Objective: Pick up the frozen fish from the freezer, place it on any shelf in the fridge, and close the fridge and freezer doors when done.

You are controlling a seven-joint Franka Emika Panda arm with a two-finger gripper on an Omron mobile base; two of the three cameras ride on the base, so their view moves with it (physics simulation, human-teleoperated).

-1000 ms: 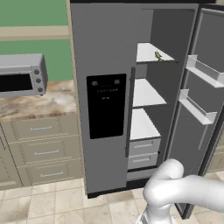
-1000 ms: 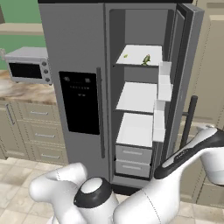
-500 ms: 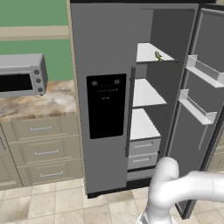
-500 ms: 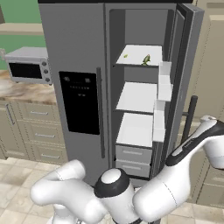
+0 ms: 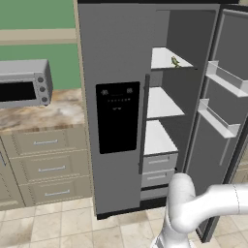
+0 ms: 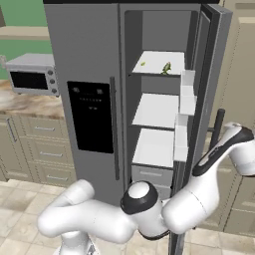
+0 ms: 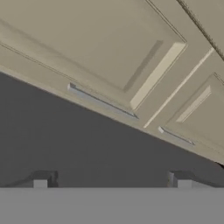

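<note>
Hand view: pincer (image 7: 112, 183) wide open.

White arm (image 6: 149, 214) bent low and reaching right, claw (image 7: 111, 181) wide open, holding nothing

A silver toaster oven (image 5: 24, 83) with a dark glass door sits on a speckled stone counter (image 5: 43, 115), to the left of the tall grey unit. Under the counter are beige drawers (image 5: 48, 167) with thin silver handles. The wall (image 5: 38, 14) behind is green, and the floor (image 5: 53, 227) has pale tiles.
</note>
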